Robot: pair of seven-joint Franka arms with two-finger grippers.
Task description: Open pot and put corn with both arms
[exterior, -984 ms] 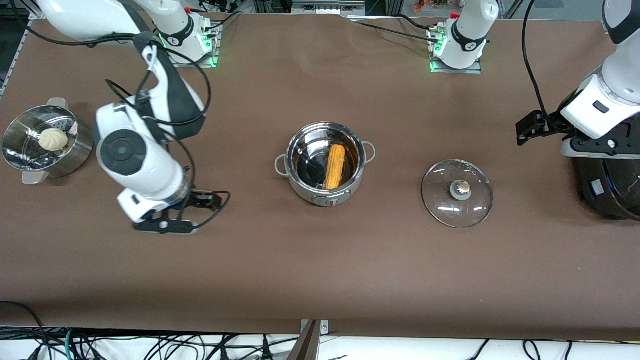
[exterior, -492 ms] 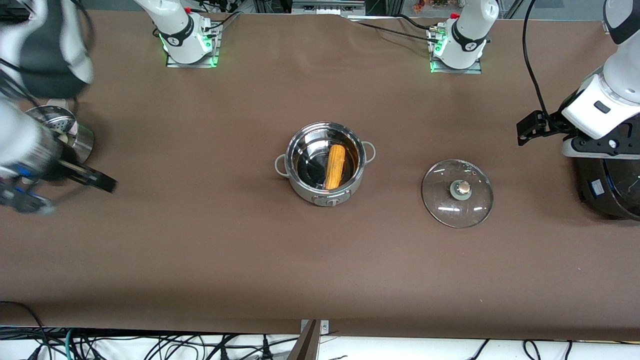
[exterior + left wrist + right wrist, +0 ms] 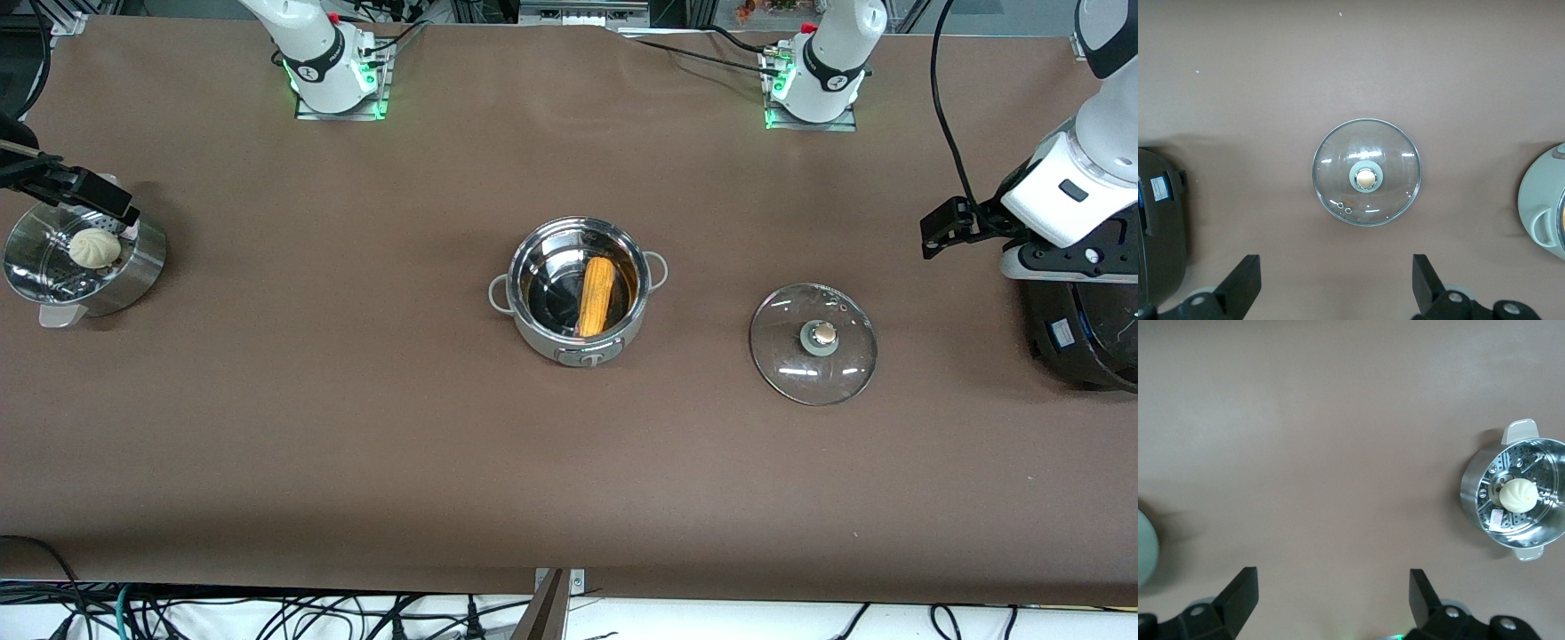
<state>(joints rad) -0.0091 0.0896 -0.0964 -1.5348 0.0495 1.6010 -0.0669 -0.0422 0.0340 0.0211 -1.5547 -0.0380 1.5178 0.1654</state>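
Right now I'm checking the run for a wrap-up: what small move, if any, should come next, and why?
Probably none but holding both arms back. The corn lies inside the open pot, the lid rests on the table beside it, and both claws are open and empty: left claw above the lid, right claw up near the steamer.

The steel pot point(image 3: 577, 289) stands open mid-tabletop, well apart from both claws. The yellow-orange corn point(image 3: 597, 295) lies inside it. Its glass lid point(image 3: 813, 342) lies flat, knob up, beneath the left claw point(image 3: 1336, 293), whose fingers are spread.
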